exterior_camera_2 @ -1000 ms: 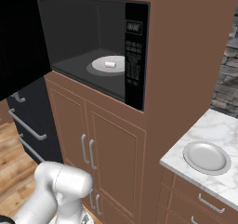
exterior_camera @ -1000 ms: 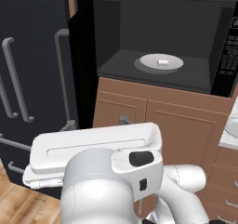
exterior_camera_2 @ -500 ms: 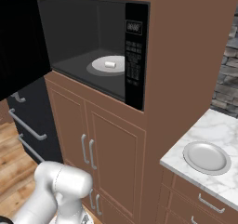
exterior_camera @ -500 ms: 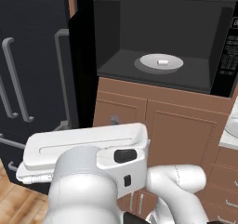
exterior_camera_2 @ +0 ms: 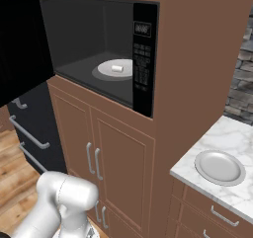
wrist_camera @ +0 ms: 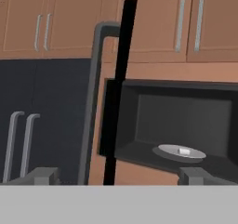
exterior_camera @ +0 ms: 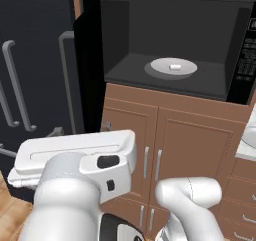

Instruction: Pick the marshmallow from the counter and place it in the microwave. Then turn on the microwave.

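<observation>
Marshmallow [exterior_camera: 175,66] on microwave [exterior_camera: 170,45] turntable — door [wrist_camera: 118,88] open, edge-on.

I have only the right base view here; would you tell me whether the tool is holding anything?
Observer: No. In the hand view the tool is open, nothing between its tips, aimed at the microwave.
Operator: Thank you. Is the door's handle within sight of it?
Observer: Yes, the grey door handle stands upright, left of the cavity.
Operator: And the marshmallow?
Observer: The marshmallow lies on the round plate inside.
</observation>
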Robot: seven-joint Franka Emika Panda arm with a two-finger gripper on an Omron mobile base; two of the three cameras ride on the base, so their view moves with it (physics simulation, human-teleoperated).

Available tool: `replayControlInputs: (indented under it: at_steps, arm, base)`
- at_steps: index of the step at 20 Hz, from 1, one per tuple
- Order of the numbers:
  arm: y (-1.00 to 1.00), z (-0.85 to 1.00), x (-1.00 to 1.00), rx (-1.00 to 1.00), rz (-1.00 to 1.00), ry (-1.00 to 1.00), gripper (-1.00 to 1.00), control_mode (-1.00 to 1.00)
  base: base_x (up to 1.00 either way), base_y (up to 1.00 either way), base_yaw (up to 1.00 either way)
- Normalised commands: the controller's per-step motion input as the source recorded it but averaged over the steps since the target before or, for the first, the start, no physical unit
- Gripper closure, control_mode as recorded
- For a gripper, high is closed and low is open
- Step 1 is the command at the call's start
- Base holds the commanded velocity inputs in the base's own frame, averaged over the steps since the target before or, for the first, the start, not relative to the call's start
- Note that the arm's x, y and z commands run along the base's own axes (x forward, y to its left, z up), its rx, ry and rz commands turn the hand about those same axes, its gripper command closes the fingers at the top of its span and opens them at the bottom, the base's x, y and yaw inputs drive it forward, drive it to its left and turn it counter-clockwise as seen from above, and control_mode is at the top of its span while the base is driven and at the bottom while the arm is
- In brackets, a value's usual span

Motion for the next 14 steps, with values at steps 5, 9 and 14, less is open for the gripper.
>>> replayControlInputs:
  at_steps: [5, 9, 14]
  arm:
    - [0.25, -0.16, 0.39, -0.03, -0.03, -0.02, -1.0, -1.0]
    - [0.39, -0.17, 0.22, -0.06, -0.04, -0.04, -1.0, -1.0]
    - [0.34, -0.12, 0.12, -0.03, -0.03, -0.02, -1.0, -1.0]
  base:
    - [0.0, 0.0, 0.0]
    - [0.0, 0.0, 0.0]
    - [0.0, 0.0, 0.0]
